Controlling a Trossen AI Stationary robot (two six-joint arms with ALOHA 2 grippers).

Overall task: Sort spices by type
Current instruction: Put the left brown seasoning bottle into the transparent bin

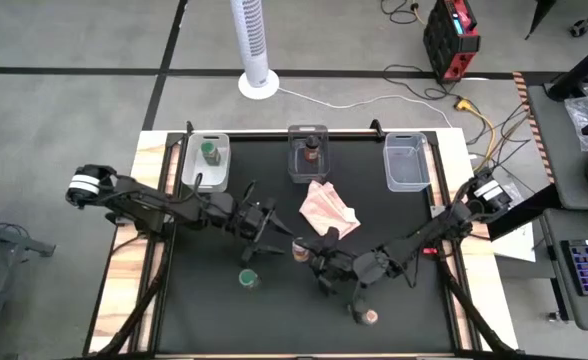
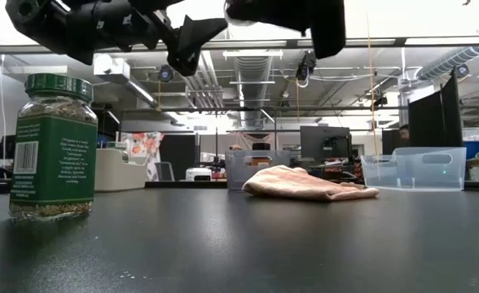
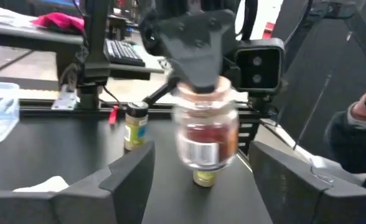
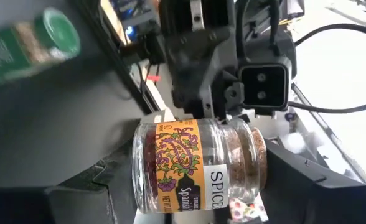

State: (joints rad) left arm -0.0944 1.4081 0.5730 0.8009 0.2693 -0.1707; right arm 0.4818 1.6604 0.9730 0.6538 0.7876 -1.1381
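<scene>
On the black worktop we see our right hand clamped on the tan-lidded saffron jar; our left hand, spread wide, faces it, jar between the fingers.

Bare mat around green-lidded jar; pink cloth mid-table.

Both dark arms reach to frame centre, facing each other. Right gripper clamps a clear cork-lidded spice jar; left gripper spread open beside it.
</scene>
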